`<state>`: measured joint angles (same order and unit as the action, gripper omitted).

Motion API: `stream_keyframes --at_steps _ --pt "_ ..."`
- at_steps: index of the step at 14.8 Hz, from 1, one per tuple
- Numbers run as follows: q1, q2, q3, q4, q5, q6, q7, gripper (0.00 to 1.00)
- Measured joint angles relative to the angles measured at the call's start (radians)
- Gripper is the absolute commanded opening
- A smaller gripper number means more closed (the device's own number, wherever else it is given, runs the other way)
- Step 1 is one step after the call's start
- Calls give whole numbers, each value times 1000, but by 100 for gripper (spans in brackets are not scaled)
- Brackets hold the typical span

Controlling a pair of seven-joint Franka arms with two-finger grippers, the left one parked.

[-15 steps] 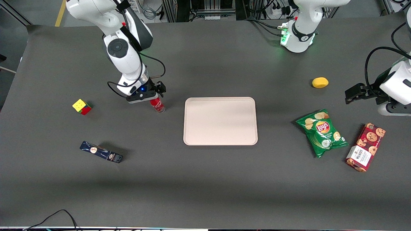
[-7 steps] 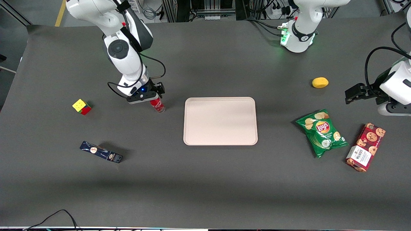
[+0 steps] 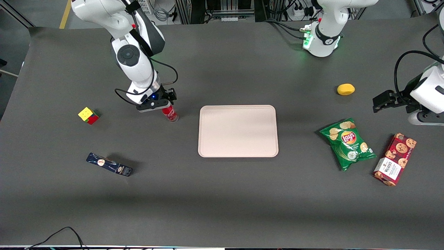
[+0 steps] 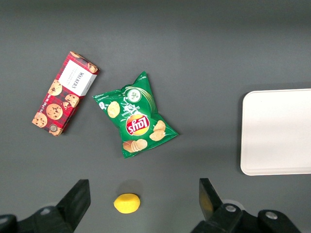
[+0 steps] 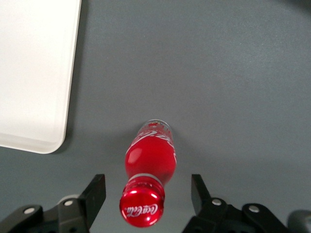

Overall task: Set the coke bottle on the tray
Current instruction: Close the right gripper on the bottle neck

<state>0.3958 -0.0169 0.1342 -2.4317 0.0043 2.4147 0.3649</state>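
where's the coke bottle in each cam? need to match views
Front view: coke bottle stands on the table beside the tray, toward the working arm's end, under the gripper.
Right wrist view: coke bottle upright between the open fingers, untouched.
Left wrist view: not in it.
Shared landmark: the tray.

Counts: 1 coke bottle (image 3: 170, 113) directly under the gripper (image 3: 160, 106), between its spread fingers; 1 tray (image 3: 238, 131) beside it; 1 puzzle cube (image 3: 88, 115); 1 dark blue box (image 3: 109, 164); 1 lemon (image 3: 346, 89); 1 chips bag (image 3: 348, 143); 1 cookie box (image 3: 394, 159).
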Motion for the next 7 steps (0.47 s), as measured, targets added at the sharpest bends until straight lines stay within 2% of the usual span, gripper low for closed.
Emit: stream_keyframes --at_steps 3,7 --pt "0 0 0 5 0 0 0 0" --pt "-1 0 0 11 0 -2 0 0"
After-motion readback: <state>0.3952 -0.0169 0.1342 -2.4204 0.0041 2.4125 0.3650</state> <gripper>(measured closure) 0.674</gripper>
